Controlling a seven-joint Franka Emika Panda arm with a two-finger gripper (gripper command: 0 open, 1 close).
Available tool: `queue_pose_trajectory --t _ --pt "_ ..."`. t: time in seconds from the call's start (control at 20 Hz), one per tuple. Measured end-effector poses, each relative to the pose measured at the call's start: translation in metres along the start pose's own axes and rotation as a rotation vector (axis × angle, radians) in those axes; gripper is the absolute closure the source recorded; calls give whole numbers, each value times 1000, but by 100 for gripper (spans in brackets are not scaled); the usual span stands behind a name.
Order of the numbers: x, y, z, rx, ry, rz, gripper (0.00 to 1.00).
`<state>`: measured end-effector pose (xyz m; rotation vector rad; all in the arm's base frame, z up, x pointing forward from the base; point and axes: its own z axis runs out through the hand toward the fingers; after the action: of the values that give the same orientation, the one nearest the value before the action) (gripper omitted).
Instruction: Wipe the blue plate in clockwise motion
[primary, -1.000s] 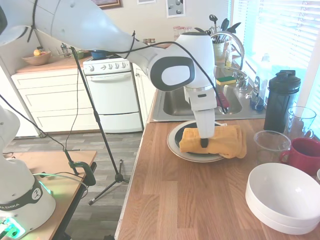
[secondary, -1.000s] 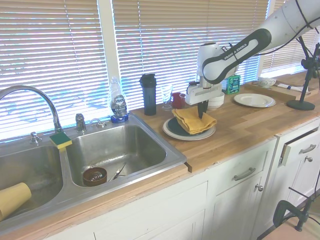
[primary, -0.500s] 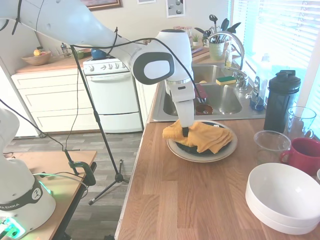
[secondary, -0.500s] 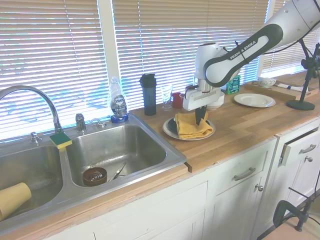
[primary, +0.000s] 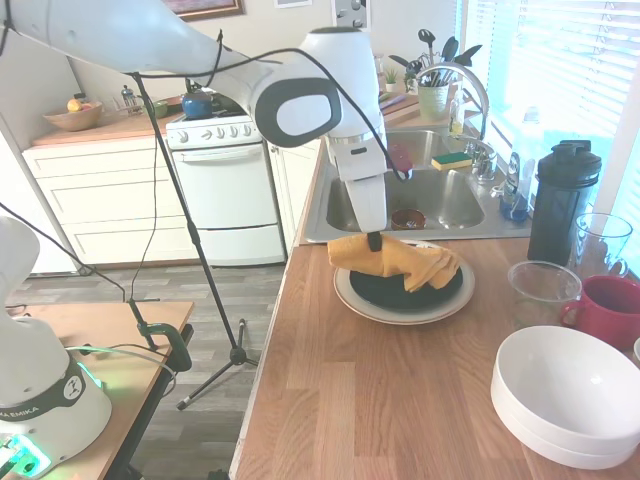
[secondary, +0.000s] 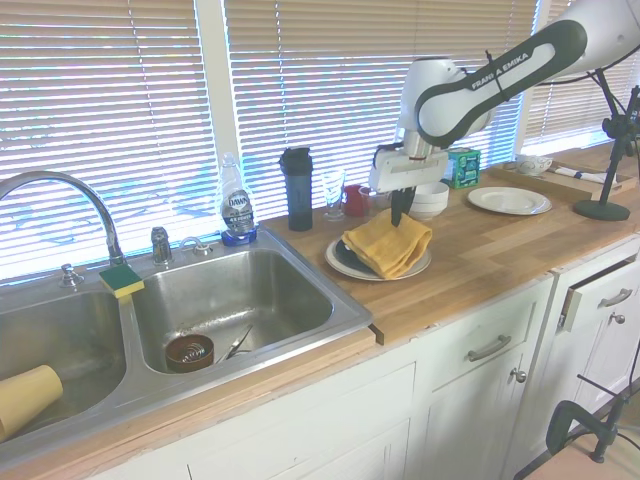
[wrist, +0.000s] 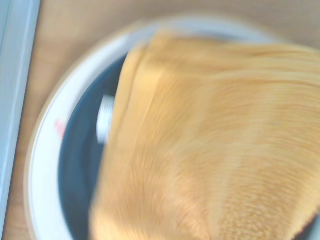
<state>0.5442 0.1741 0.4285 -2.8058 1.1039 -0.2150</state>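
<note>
The blue plate (primary: 405, 293) is a dark glossy disc nested on a larger cream plate (primary: 400, 313) on the wooden counter, close to the sink. A yellow cloth (primary: 397, 260) drapes over the far half of the blue plate, one end lifted. My gripper (primary: 374, 241) hangs over the plates' far left rim, shut on that raised end. From the other side, the gripper (secondary: 396, 214) holds the cloth (secondary: 388, 244) above the blue plate (secondary: 346, 257). In the blurred wrist view the cloth (wrist: 210, 150) covers most of the blue plate (wrist: 82, 155).
A steel sink (primary: 440, 200) lies just behind the plates. To the right stand a black shaker bottle (primary: 562, 200), a clear cup (primary: 540, 290), a red mug (primary: 610, 308) and a big white bowl (primary: 570, 395). The counter's edge (primary: 275, 340) drops off on the left.
The gripper has moved from the plate's middle toward the sink side and risen, dragging the cloth; more of the dark plate now shows.
</note>
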Motion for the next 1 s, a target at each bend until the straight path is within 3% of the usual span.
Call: queue_pose_trajectory --t 0.3,1.0 --pt "40 31 -32 27 11 56 100" --pt "87 136 -35 10 10 146 100"
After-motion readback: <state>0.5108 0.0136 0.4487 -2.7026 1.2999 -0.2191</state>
